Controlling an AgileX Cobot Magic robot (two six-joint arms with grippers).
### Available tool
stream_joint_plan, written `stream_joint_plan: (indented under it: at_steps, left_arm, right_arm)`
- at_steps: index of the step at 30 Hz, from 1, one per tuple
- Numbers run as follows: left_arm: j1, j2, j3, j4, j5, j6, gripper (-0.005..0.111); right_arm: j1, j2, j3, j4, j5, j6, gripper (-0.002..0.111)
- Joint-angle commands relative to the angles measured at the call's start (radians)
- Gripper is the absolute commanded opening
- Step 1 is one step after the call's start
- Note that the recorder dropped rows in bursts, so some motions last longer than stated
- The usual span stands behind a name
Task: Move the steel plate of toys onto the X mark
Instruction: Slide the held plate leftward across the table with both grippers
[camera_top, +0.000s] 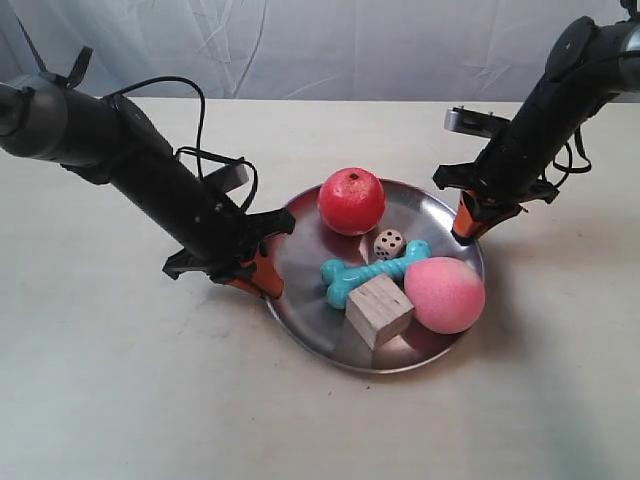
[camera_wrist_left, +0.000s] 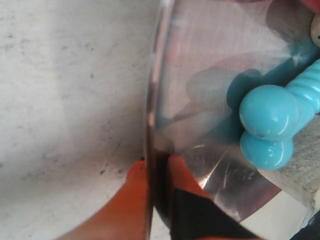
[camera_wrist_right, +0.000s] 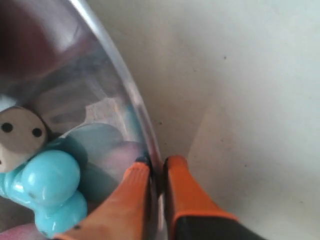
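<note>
The steel plate (camera_top: 300, 280) lies mid-table holding the red ball (camera_top: 351, 200), pink foam ball (camera_top: 444, 293), teal bone (camera_top: 372, 271), wooden cube (camera_top: 379, 309) and white die (camera_top: 389, 243). My left gripper (camera_wrist_left: 156, 167) is shut on the plate's rim (camera_wrist_left: 152, 100), one orange finger on each side; in the exterior view it is the left-hand arm's gripper (camera_top: 262, 272). My right gripper (camera_wrist_right: 156, 167) pinches the opposite rim (camera_wrist_right: 125, 80), shown as the right-hand arm's gripper (camera_top: 468, 228). The bone (camera_wrist_left: 272, 120) and die (camera_wrist_right: 17, 135) show in the wrist views. The X mark is out of view.
A pale tabletop (camera_top: 120, 380) surrounds the plate on all sides. A light cloth backdrop (camera_top: 320, 40) hangs behind the table's far edge. Black cables (camera_top: 195, 150) trail from the arm at the exterior view's left.
</note>
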Motion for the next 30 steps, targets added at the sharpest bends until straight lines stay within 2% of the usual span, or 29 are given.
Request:
stream_joint_plan:
  at_steps: [1, 19, 24, 30]
  left_arm:
    - [-0.03, -0.022, -0.02, -0.111, 0.098, 0.046, 0.0]
    - [0.059, -0.076, -0.02, -0.039, 0.182, 0.046, 0.0]
    - [0.113, -0.085, -0.02, 0.015, 0.218, 0.044, 0.0]
    - [0.18, -0.085, -0.02, 0.088, 0.27, 0.044, 0.0]
  right_arm:
    - [0.043, -0.014, -0.013, 0.197, 0.038, 0.041, -0.001]
    - [0.101, -0.012, -0.014, 0.201, 0.038, 0.053, -0.001]
    - [0.135, -0.01, -0.084, 0.198, 0.038, 0.085, -0.001]
    - [0.245, 0.076, -0.239, 0.205, 0.038, 0.161, -0.001]
